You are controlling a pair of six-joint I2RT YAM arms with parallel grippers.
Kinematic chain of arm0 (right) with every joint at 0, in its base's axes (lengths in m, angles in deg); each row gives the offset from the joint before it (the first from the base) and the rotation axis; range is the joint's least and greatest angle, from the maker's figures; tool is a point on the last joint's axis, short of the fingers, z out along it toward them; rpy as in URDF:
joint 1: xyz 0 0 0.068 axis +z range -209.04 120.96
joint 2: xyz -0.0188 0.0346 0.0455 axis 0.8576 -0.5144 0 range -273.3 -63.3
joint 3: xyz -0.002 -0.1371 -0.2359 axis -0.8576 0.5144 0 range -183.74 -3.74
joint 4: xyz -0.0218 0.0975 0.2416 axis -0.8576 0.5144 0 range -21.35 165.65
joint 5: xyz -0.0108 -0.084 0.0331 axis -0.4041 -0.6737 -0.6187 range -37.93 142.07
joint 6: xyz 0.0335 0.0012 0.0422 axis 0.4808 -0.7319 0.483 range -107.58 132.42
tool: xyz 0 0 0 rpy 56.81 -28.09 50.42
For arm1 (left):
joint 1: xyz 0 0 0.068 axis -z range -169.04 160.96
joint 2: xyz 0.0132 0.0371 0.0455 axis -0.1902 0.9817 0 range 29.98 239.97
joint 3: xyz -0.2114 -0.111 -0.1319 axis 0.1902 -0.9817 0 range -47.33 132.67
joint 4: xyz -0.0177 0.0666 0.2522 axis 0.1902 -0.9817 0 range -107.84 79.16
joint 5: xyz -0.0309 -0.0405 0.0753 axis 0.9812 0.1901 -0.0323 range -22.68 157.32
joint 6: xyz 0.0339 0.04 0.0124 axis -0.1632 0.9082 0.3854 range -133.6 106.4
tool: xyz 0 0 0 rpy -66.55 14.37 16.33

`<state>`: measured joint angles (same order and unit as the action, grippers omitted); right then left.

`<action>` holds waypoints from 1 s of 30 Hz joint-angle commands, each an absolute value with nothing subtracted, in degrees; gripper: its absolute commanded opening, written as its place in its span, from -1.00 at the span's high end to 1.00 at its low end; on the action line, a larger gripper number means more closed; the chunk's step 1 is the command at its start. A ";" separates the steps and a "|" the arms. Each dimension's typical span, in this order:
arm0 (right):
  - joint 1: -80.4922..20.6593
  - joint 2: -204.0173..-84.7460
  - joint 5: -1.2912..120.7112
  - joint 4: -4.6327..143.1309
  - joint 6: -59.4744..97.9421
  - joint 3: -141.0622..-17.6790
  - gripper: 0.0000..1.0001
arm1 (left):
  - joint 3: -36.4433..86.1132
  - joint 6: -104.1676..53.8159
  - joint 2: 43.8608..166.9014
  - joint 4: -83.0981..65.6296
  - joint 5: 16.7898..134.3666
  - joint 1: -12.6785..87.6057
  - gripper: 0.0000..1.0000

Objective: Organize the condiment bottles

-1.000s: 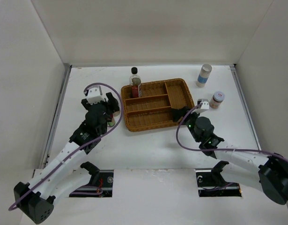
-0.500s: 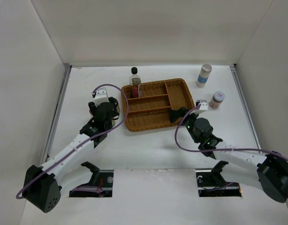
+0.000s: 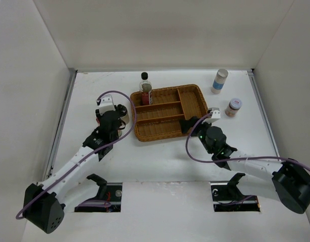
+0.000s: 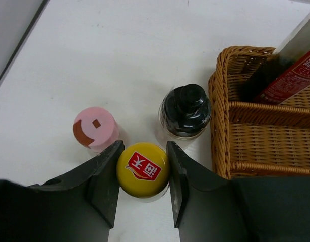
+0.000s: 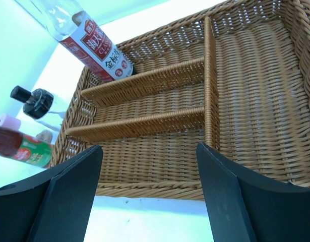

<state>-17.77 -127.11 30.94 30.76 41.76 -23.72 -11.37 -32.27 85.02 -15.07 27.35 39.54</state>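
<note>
My left gripper point(image 4: 144, 147) is shut on the yellow cap of the red bottle point(image 4: 143, 169), which stands on the table left of the tray. Just beyond it are the pink-lidded jar point(image 4: 96, 129) and the dark shaker point(image 4: 185, 109). The tall clear black-capped bottle point(image 3: 145, 89) stands in the wicker tray's point(image 3: 192, 103) back-left compartment. Over the tray's front edge my right gripper point(image 5: 148, 151) hangs open with nothing in it, also seen from above point(image 3: 191, 124). The white blue-label bottle point(image 3: 220, 80) and a purplish-lidded jar point(image 3: 234, 107) stand right of the tray.
The brown wicker tray point(image 5: 255, 75) has three long slots on the left and one wide bay on the right. White walls close off the table on three sides. My left gripper point(image 3: 115, 121) sits close to the tray's left rim.
My left gripper dropped over the yellow cap and closed on it. The right gripper opened wider and stayed over the tray's front rim.
</note>
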 commanded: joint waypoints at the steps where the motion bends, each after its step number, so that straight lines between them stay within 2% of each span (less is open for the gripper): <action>1: -17.86 -126.41 31.33 27.35 42.04 -24.92 -0.62 | -5.69 -29.86 79.03 -12.32 24.26 40.88 0.67; 9: -19.36 -125.96 31.24 27.17 43.27 -24.13 -0.63 | 4.25 -27.31 79.27 -12.25 23.63 47.65 0.68; 14: -19.36 -126.14 31.15 27.43 43.27 -24.30 -0.64 | 9.69 -26.52 89.19 -4.70 27.40 50.20 0.69; 22: -19.89 -124.73 31.33 27.87 43.35 -23.95 -0.66 | 20.24 -26.08 106.25 -0.12 34.27 48.54 0.69; 30: -19.54 -125.61 31.85 27.87 43.53 -24.39 -0.67 | 21.49 -26.34 113.38 3.58 35.94 46.87 0.69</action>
